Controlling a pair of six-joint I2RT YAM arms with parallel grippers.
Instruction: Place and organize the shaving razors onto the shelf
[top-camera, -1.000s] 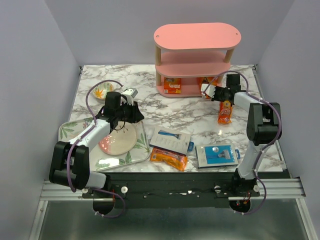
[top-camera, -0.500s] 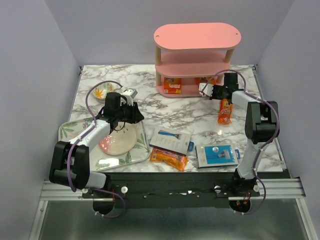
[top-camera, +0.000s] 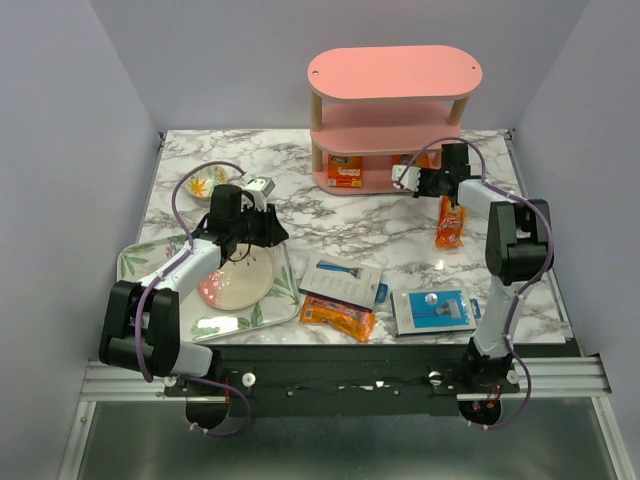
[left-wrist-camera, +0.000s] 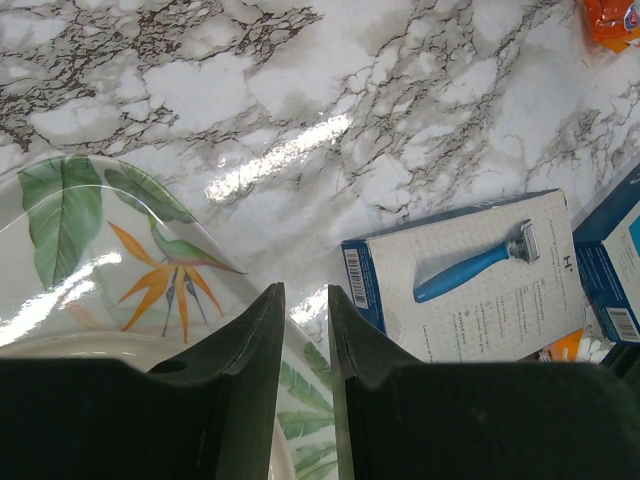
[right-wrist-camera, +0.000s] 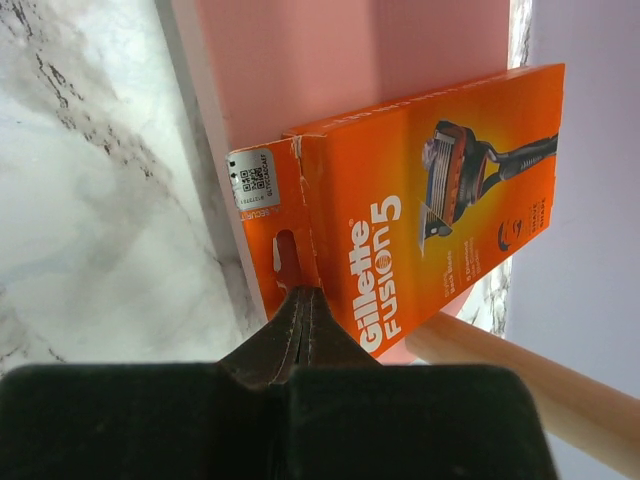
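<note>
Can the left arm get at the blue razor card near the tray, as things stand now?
Probably yes: the left tool holds nothing, and the card lies flat, uncovered, on the table beside the tray.

The pink three-tier shelf (top-camera: 394, 72) stands far centre. First orange packet (top-camera: 344, 172) stands on its bottom board, left side. Second orange packet (right-wrist-camera: 420, 200), pushed at its hang tab, rests at the board's right end. Third orange packet (top-camera: 450, 224) lies flat at right. Fourth orange packet (top-camera: 338, 317) lies near centre against the left blue-and-grey card (top-camera: 343, 281). The right blue-and-grey card (top-camera: 432, 310) lies flat beside them.
</note>
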